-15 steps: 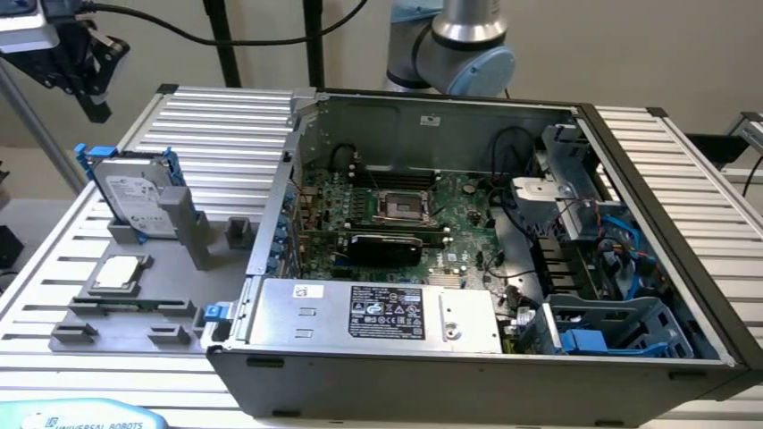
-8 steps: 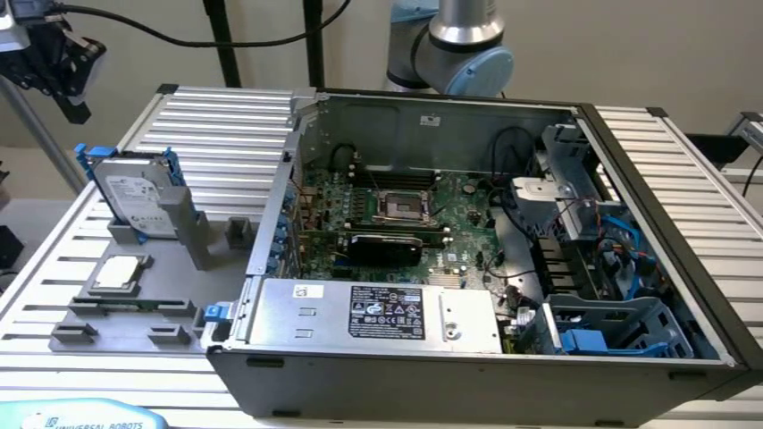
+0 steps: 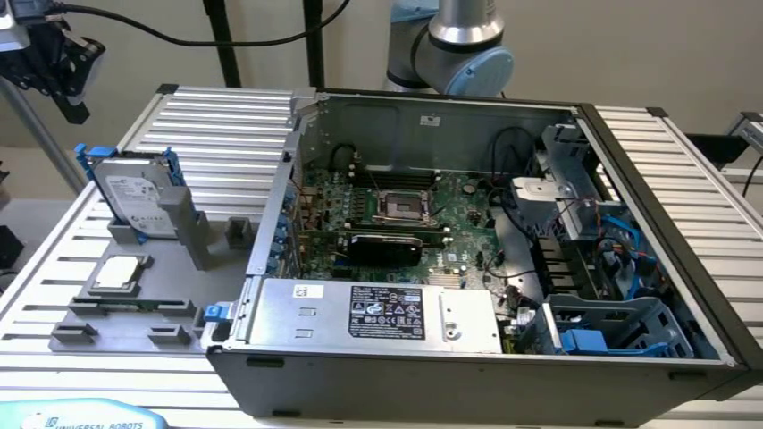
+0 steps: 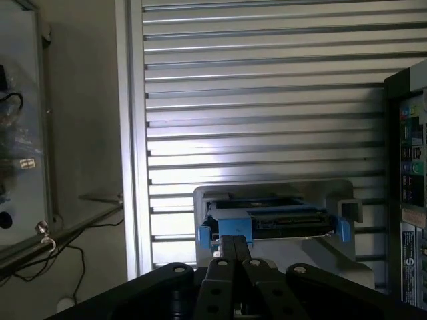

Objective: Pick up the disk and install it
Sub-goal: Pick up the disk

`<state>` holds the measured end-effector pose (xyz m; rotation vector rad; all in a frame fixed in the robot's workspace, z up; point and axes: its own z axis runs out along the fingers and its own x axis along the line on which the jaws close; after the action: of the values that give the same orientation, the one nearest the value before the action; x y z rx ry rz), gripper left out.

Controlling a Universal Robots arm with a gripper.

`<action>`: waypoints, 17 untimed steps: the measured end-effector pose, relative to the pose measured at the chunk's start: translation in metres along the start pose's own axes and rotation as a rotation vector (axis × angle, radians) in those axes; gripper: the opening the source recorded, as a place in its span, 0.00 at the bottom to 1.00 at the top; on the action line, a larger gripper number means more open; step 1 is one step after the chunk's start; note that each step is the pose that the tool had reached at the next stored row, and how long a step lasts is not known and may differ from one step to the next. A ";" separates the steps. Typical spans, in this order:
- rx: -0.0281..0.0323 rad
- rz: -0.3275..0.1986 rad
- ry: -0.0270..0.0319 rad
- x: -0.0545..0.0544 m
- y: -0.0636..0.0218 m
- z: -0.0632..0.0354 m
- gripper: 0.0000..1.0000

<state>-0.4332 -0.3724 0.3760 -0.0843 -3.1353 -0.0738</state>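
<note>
The disk (image 3: pixel 135 198), a silver-grey hard drive with a white label and blue carrier rails, stands on edge, leaning in a grey holder (image 3: pixel 179 228) on the slatted table at the exterior view's left. My gripper (image 3: pixel 73 111) hangs in the air above and behind it, well apart from it. In the wrist view the gripper (image 4: pixel 233 245) has its black fingers pressed together with nothing between them. Beyond their tips the disk (image 4: pixel 267 219) shows end on, with its blue rail ends sticking out of the grey holder (image 4: pixel 320 193).
An open computer case (image 3: pixel 620 170) fills the middle and right, with motherboard (image 3: pixel 406 210), power supply (image 3: pixel 370 313) and blue drive cage (image 3: pixel 608 331). A small square silver chip (image 3: pixel 120 273) lies on a grey fixture (image 3: pixel 131 317) in front of the disk. Cables hang at the table's edge.
</note>
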 end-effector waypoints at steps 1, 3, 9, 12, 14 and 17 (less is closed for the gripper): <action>0.0000 0.000 -0.0001 0.000 0.0000 0.0000 0.11; 0.0000 0.000 -0.0001 0.000 0.0000 0.0000 0.11; 0.0000 0.000 0.0000 -0.001 0.0000 0.0000 0.11; -0.0002 -0.002 0.0007 -0.012 0.0007 0.0001 0.11; -0.0003 -0.011 0.0011 -0.016 0.0008 0.0007 0.11; 0.0001 -0.063 0.0037 -0.016 0.0008 0.0022 0.11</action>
<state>-0.4174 -0.3724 0.3738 0.0138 -3.1341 -0.0739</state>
